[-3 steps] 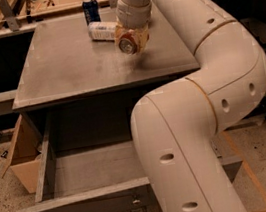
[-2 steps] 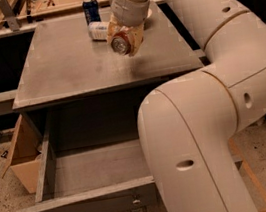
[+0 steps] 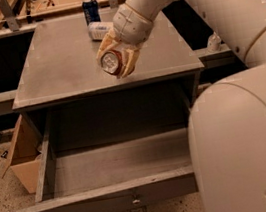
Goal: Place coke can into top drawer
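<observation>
My gripper (image 3: 114, 60) is shut on the coke can (image 3: 112, 62), a small red can whose silver top faces the camera. It holds the can tilted in the air, above the front part of the grey cabinet top (image 3: 55, 65). The top drawer (image 3: 108, 198) is pulled wide open below, grey and shallow, with a small metal knob (image 3: 135, 200) on its front panel. Its inside shows nothing in it. The can is above the cabinet's front edge, short of the drawer opening.
A dark blue can (image 3: 90, 8) stands at the back of the cabinet top, with a white can (image 3: 99, 30) lying beside it. A cardboard box (image 3: 21, 152) sits left of the drawer. My large white arm (image 3: 247, 124) fills the right side.
The gripper has carried the coke can forward and leftward, from the back of the cabinet top toward its front edge. The drawer stays open.
</observation>
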